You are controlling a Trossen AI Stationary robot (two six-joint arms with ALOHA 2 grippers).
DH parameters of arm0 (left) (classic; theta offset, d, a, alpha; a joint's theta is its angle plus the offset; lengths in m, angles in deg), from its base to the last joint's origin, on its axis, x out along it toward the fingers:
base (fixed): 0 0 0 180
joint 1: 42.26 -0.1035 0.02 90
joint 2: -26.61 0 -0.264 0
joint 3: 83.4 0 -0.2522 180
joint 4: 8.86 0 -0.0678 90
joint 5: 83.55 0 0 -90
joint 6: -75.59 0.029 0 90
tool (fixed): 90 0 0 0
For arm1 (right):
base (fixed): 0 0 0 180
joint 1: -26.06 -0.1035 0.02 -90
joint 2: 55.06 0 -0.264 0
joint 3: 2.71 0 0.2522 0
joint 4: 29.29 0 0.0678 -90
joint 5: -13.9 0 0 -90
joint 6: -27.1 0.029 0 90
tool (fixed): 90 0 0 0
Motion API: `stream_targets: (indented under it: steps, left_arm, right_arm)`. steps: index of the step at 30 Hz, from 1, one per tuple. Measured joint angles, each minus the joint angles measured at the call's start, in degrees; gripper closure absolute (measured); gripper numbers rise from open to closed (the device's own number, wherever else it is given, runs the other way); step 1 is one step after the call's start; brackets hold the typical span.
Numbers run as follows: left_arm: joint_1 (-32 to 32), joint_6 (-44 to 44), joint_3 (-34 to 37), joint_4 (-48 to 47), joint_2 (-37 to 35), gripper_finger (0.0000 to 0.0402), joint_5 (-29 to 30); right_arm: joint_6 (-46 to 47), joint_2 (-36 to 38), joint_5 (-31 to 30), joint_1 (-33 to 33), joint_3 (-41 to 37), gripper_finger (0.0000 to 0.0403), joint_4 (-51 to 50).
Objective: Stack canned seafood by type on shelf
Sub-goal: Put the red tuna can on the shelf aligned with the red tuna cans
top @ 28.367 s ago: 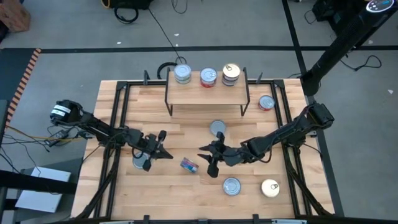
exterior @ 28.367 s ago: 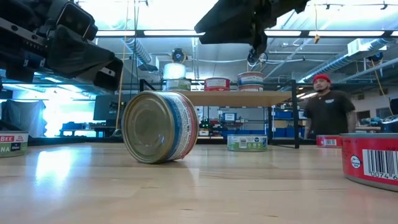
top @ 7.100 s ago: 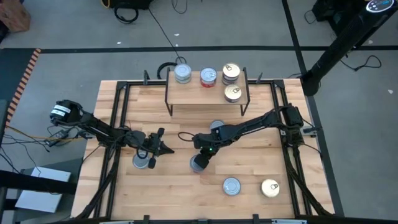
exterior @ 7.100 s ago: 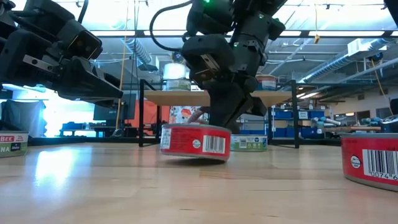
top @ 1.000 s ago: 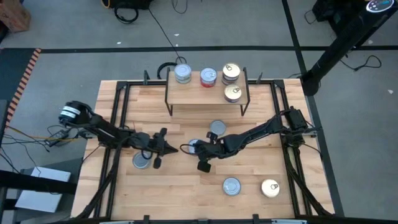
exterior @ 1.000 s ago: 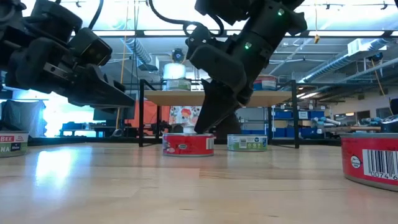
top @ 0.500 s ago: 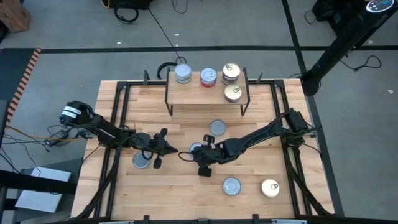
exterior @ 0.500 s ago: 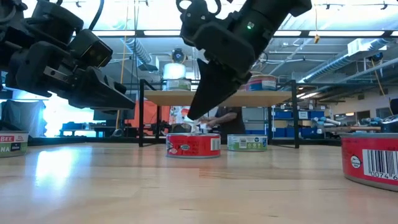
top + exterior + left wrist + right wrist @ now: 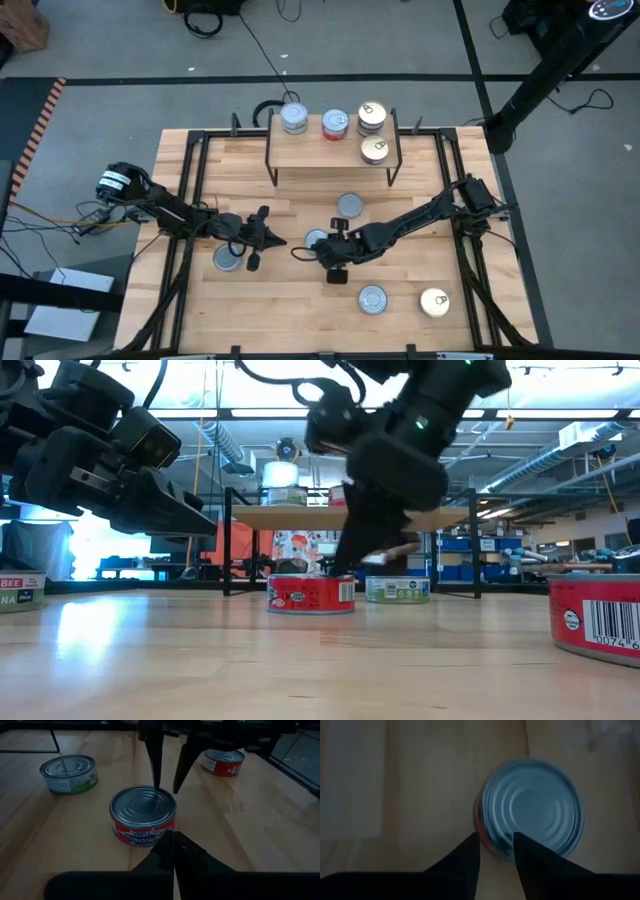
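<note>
Slatted tabletop (image 9: pixel 300 310), shelf (image 9: pixel 330 148) at its far edge carrying four tins. Red-labelled tin (image 9: pixel 142 815) sits flat mid-tabletop, lid up, between the two arms. Right gripper (image 9: pixel 165 762) hangs directly above it, fingers parted, tips over the lid's far rim, holding nothing. Left gripper (image 9: pixel 173 851) pinched closed, empty, just beside the tin's near wall. Right arm looks better placed to straddle it.

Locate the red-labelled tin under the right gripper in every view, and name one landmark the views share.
High view: red-labelled tin at table centre, beside the right gripper.
Low view: mid-picture on the tabletop.
Left wrist view: centre, silver top up.
Right wrist view: just past the fingers.
Shared landmark: the right gripper's parted fingers above the tin.
</note>
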Motion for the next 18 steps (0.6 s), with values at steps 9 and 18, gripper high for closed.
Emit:
stream_targets:
  steps: [9,18]
  left_arm:
    - [0.00,0.11,0.00,-0.22,0.00,0.0396,0.00]
    - [0.00,0.20,0.00,0.19,0.00,0.0396,0.00]
  right_arm:
    - [-1.55,0.20,-0.88,0.02,-2.22,0.0317,1.80]
    - [0.54,0.19,1.36,0.44,-2.11,0.0391,4.56]
